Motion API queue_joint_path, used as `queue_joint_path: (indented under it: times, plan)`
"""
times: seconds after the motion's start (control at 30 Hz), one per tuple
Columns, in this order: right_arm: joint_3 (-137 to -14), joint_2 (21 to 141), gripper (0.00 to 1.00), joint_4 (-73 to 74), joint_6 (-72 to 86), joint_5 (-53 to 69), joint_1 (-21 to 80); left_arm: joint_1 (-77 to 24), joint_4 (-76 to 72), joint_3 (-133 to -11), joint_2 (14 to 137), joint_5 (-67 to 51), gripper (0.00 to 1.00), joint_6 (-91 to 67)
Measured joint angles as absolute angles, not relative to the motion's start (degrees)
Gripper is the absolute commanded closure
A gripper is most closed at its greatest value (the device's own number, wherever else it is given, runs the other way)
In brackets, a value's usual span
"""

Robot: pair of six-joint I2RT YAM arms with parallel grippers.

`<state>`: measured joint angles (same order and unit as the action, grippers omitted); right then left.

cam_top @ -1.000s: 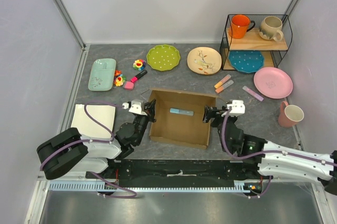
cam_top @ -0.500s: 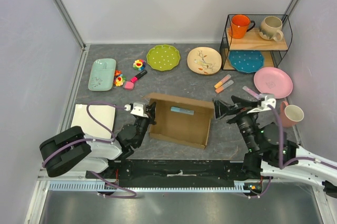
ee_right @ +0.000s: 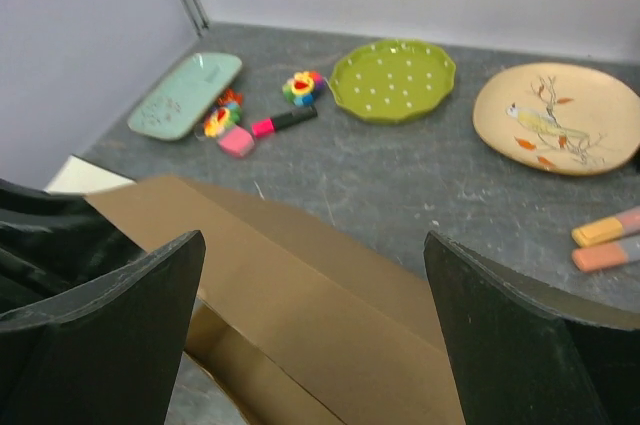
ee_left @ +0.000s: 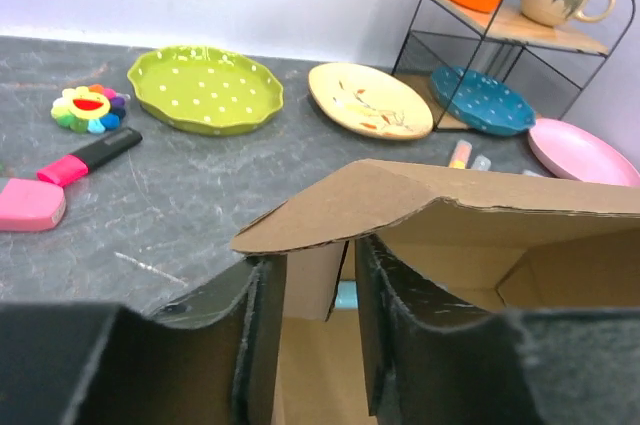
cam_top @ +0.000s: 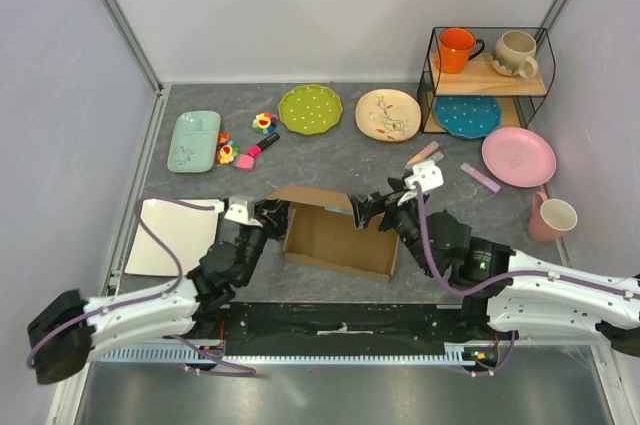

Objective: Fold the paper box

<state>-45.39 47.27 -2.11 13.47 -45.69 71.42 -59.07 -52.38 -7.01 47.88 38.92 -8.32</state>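
Far-flap fold | left claw (cam_top: pixel 268 213) opening at flap's left corner | right claw (cam_top: pixel 365 210) wide | next: press flap down

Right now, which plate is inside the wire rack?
The blue plate, on the rack's lower shelf. The green plate, cream plate and pink plate lie out on the table.

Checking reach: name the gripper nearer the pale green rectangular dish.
Left. The left gripper sits at the left wall of the paper box, near-right of the dish; the right gripper is over the box's far flap, farther right.
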Motion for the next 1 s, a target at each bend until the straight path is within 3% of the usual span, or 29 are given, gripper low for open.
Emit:
queue_joint_path:
  times: [0.23, 0.53, 0.7, 0.8, 1.0]
  plan:
    - [-41.58, 48.51, 0.02, -3.09, 14.76, -45.34, 71.46, -59.4, -16.73, -12.78, 24.18, 35.81, 0.56, -15.81]
    - [-36.56, 52.23, 0.02, -6.22, 17.63, -44.21, 71.46, -59.61, 15.35, -24.62, 15.86, 33.52, 0.54, -24.95]
    - [-29.34, 53.28, 0.02, -5.76, 21.93, -41.65, 71.46, -59.61, 22.39, -29.61, 16.38, 38.11, 0.51, -27.68]
    - [-25.47, 52.86, 0.02, -4.51, 24.64, -40.23, 71.46, -59.59, 22.57, -30.02, 17.8, 40.49, 0.42, -28.71]
    - [-22.94, 48.42, 0.02, 0.49, 30.52, -39.92, 71.46, -59.61, 16.08, -29.93, 31.46, 38.72, 0.3, -29.8]
